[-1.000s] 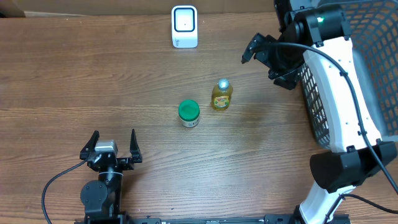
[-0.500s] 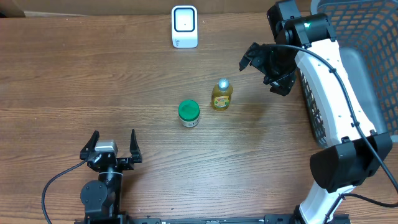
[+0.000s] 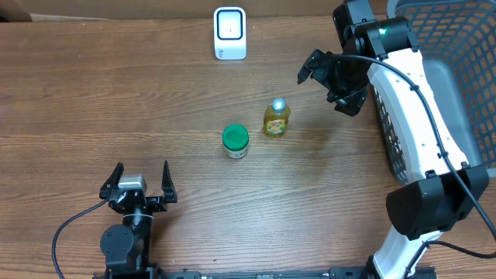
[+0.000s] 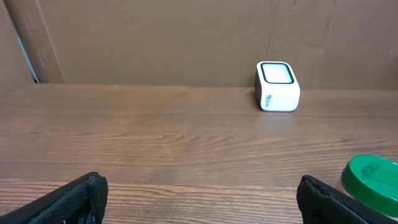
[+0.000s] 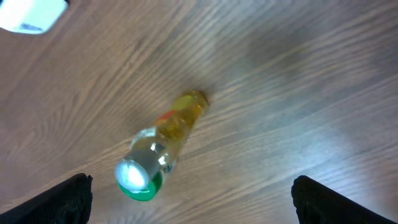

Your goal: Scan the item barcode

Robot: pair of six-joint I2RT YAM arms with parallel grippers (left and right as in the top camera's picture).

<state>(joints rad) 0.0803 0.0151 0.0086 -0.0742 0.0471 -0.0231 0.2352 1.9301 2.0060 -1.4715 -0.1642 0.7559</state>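
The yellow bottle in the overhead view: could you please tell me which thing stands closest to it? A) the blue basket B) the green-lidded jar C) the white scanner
B: the green-lidded jar stands just beside the yellow bottle, while the white scanner and the blue basket are clearly farther off.

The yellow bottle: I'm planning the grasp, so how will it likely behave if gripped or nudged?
Standing upright, tall and narrow, the yellow bottle would probably tip under a sideways nudge, then perhaps roll on its rounded body. It looks like smooth plastic full of liquid, so it is likely heavyish for its size and somewhat slippery.
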